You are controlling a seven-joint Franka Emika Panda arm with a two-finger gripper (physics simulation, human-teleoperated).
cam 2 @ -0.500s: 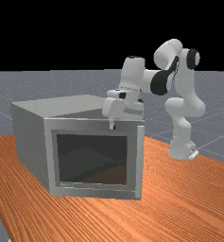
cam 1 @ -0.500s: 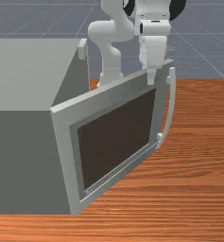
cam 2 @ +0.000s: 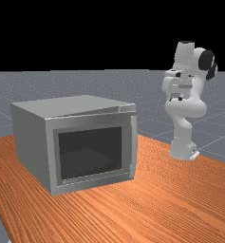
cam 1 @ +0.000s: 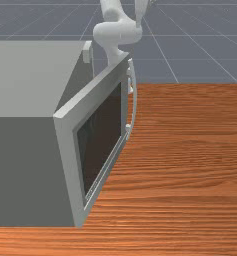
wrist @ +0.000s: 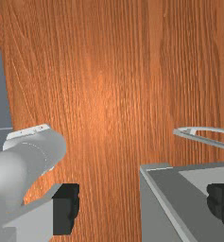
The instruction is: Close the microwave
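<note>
The grey microwave (cam 1: pixel 20 75) stands with its door (cam 1: pixel 67 130) partway open in the front view, hinged at the near corner, its free edge and curved handle (cam 1: pixel 134 100) swung off the body. A narrow gap shows above the door (cam 2: pixel 50 152) in the far view. My gripper (cam 2: pixel 174 95) hangs high near the arm's base, to the far view's right of the microwave and apart from it. In the wrist view, the gripper (wrist: pixel 143 208) is open, its black fingers (wrist: pixel 66 208) wide apart, with a corner of the microwave body (wrist: pixel 156 212) at the lower right.
The arm's base (cam 2: pixel 182 147) stands behind the door in the front view. Wooden table (cam 1: pixel 190 150) lies beside the door on the front view's right. The arm's lower link (wrist: pixel 38 151) stands close by one finger in the wrist view.
The door has swung inward, toward the microwave body. My hand has left the door's top edge and moved back and up toward the arm's base.
</note>
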